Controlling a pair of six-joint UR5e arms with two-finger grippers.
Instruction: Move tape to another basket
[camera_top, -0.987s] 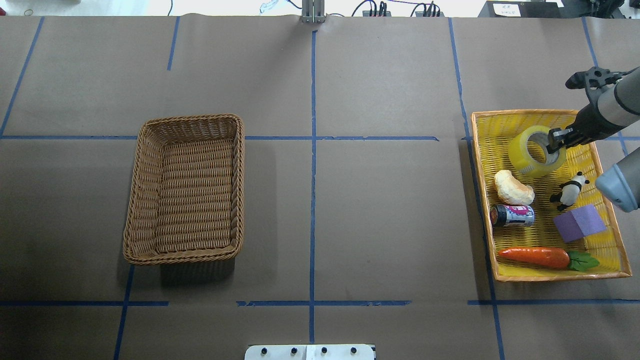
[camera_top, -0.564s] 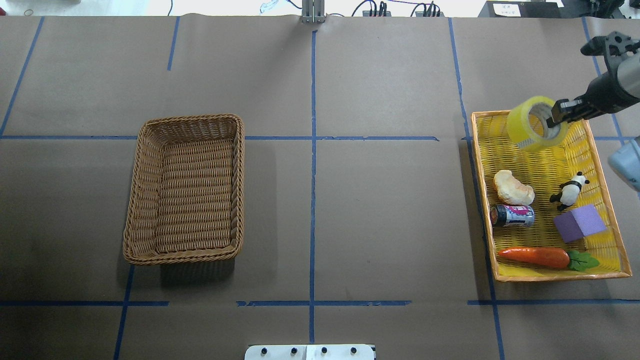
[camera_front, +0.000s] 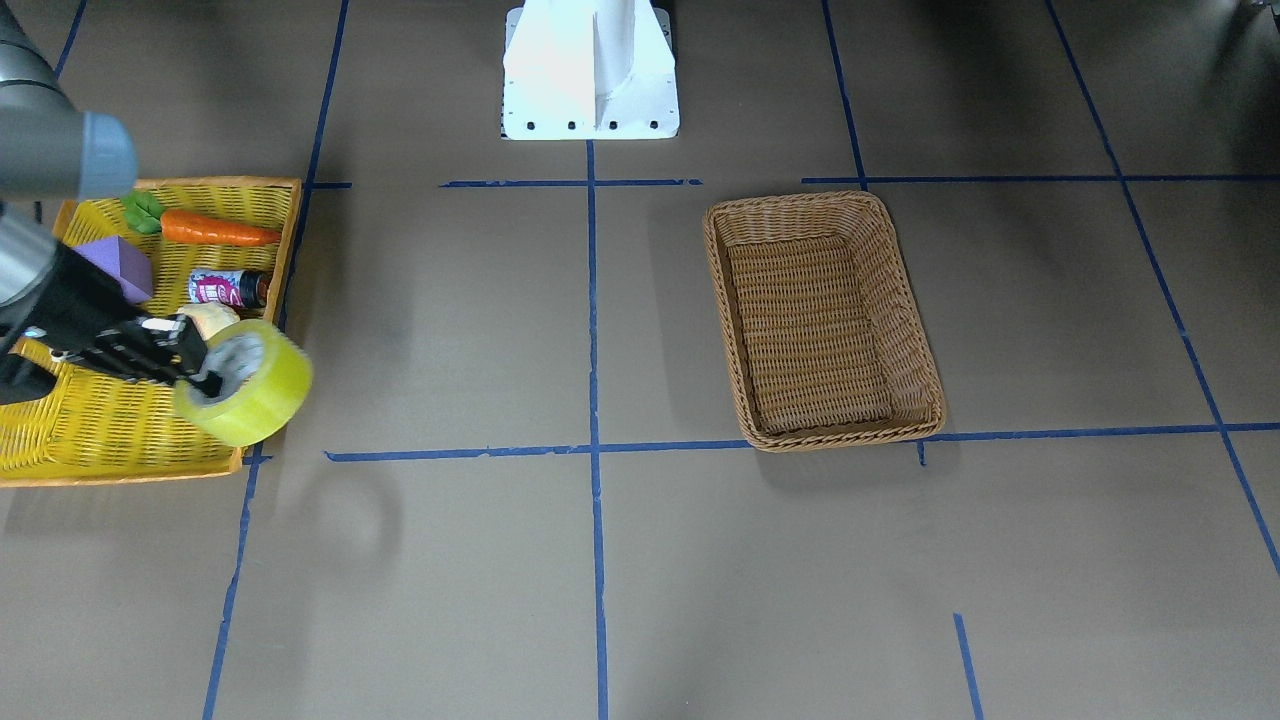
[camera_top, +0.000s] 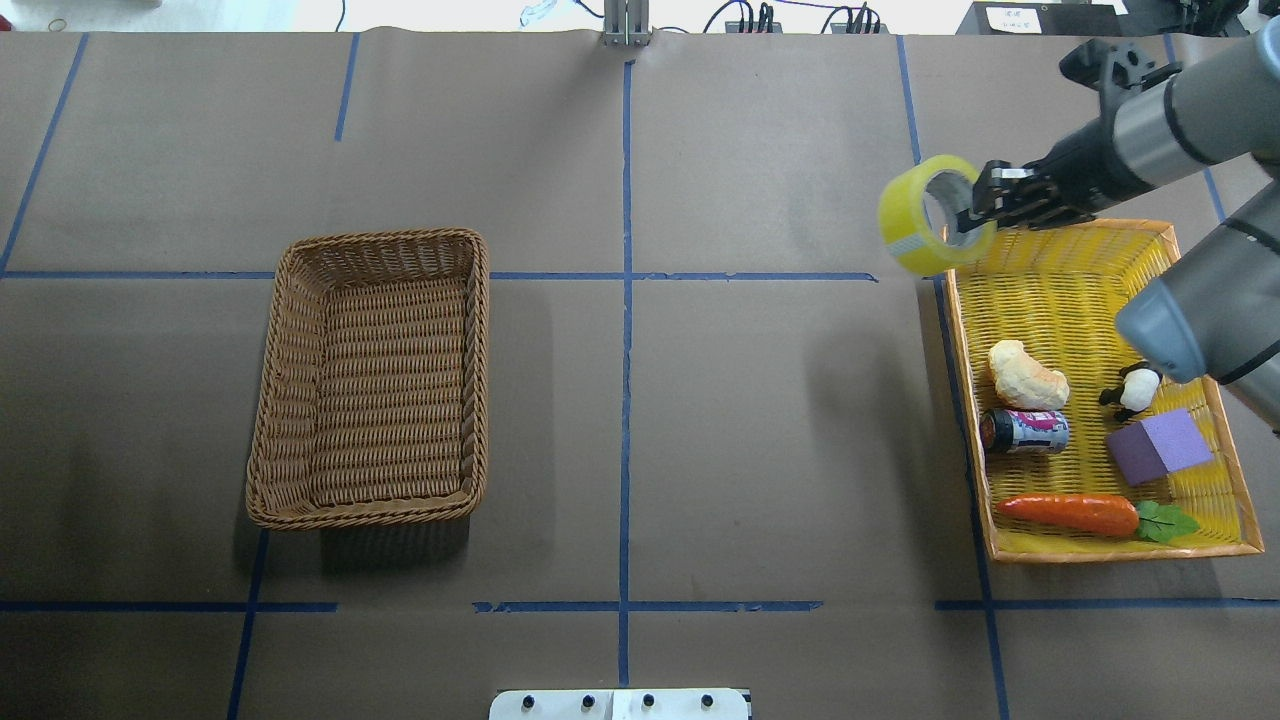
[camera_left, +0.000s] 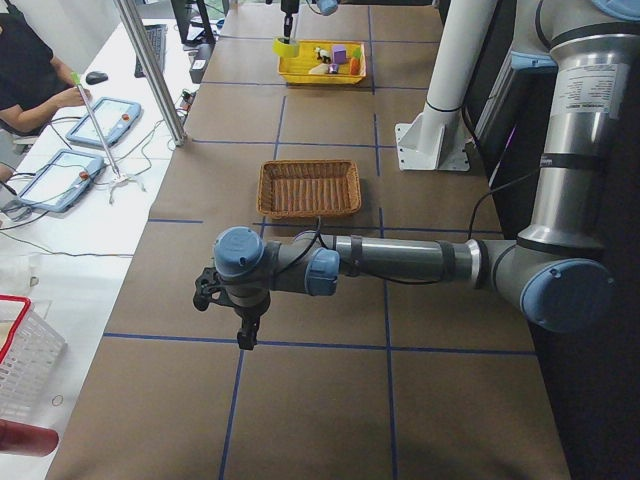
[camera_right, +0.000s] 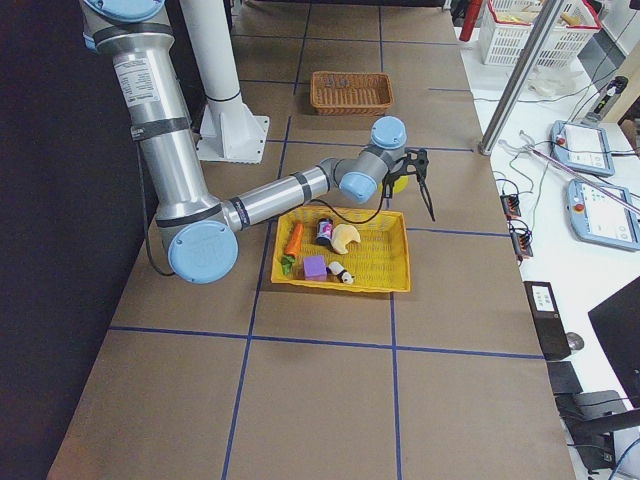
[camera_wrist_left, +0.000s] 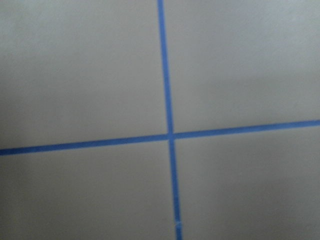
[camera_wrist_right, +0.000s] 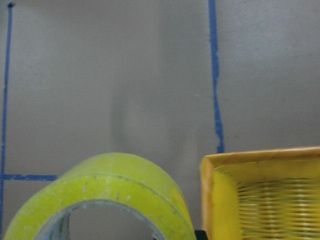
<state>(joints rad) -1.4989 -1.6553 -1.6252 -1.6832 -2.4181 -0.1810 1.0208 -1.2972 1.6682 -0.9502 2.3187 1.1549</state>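
The right pincer is clamped narrowly on the wall of the tape, one finger inside the core, holding the roll in the air. The tape hangs over the edge of the yellow tray on the basket's side, well apart from the basket. Only the front view shows the roll's ring shadow on the counter beside the tray. The right wrist view shows just the roll's upper arc and the tray's corner. The left pincer appears only in the left side view, low over the counter; whether it is open cannot be told.
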